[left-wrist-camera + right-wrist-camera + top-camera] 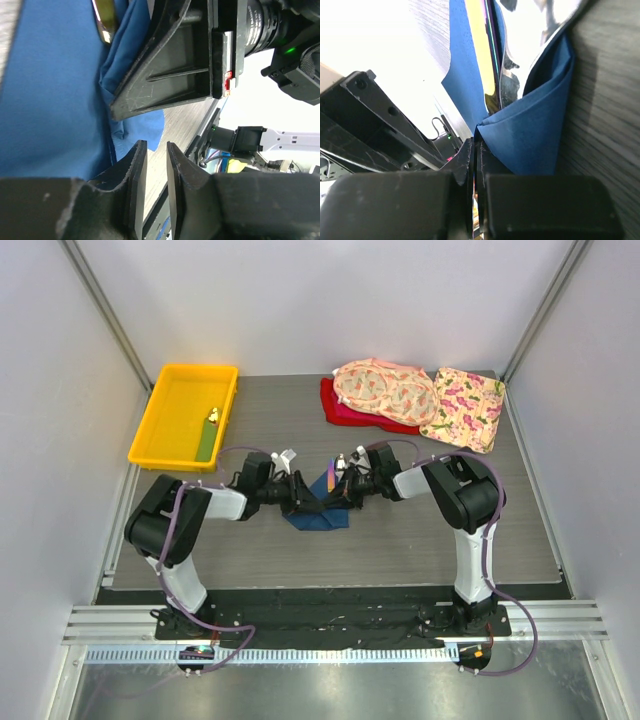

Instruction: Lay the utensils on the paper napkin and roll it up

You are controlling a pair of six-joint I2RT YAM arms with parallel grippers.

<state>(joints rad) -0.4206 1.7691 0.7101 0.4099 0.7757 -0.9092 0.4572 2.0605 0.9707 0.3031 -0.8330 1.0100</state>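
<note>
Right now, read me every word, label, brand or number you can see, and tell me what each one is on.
No text can be read in any view.
On the yellow plastic tray: no label or marking.
On the pink floral cloths: printed flowers only, no words.
On the dark blue paper napkin: plain, nothing printed.
On the small red and white tag in the left wrist view: too blurred to read.

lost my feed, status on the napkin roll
left claw ajar, empty. right claw shut on napkin edge, folded around utensils. both crowded close together.
</note>
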